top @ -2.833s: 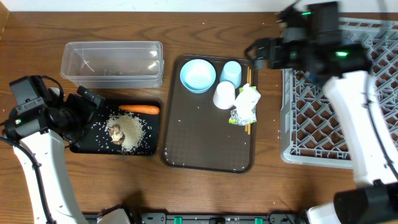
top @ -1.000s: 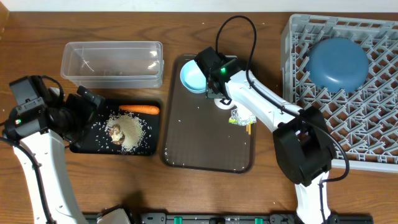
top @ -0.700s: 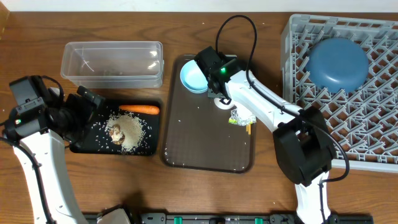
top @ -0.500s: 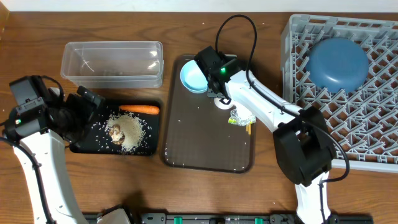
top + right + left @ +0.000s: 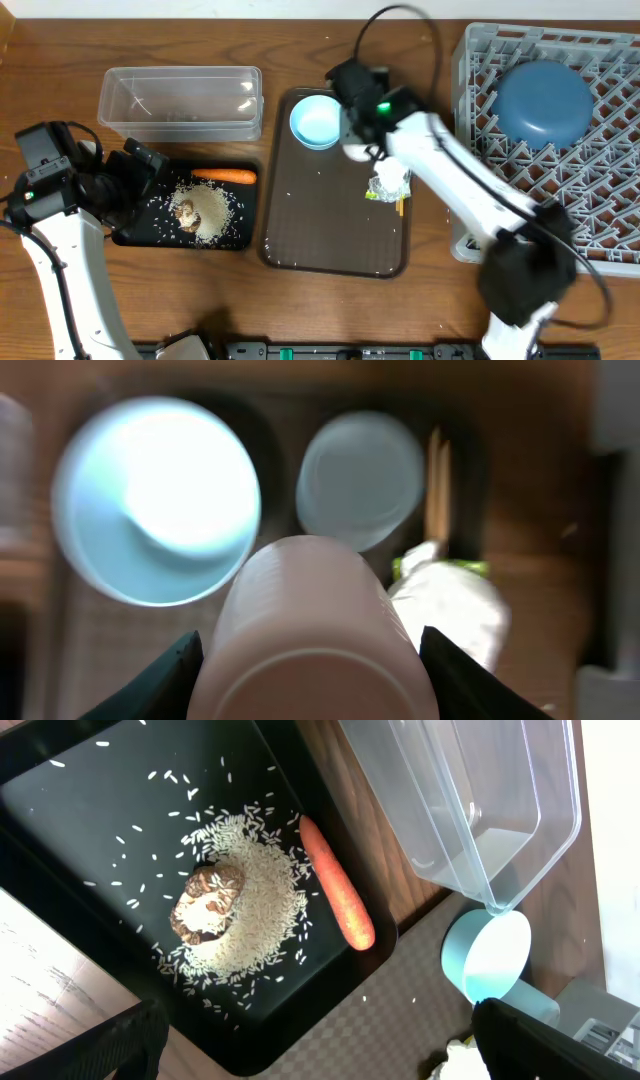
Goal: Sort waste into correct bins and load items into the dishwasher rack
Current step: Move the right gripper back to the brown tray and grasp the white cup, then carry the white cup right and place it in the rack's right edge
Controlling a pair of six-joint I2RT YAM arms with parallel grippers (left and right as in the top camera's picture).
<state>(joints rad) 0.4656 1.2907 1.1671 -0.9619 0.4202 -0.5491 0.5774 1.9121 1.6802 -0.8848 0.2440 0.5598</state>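
Observation:
My right gripper (image 5: 358, 140) is shut on the upturned white cup (image 5: 315, 630), over the brown serving tray (image 5: 330, 240). Below it are the small pale blue bowl (image 5: 155, 500), pale blue cup (image 5: 360, 480), chopsticks (image 5: 435, 485) and crumpled wrapper (image 5: 450, 605). The dark blue bowl (image 5: 545, 102) lies in the grey rack (image 5: 600, 210). My left gripper (image 5: 320, 1060) is open and empty over the black tray (image 5: 100, 820), which holds the carrot (image 5: 337, 898), the brown lump (image 5: 208, 900) and rice (image 5: 255, 920).
The clear tub (image 5: 180, 100) stands behind the black tray at the far left. The rack fills the right side. Stray rice grains lie on the serving tray.
The right arm has swung up and to the right with the white cup between its fingers; the view is blurred by motion. The left arm has not moved.

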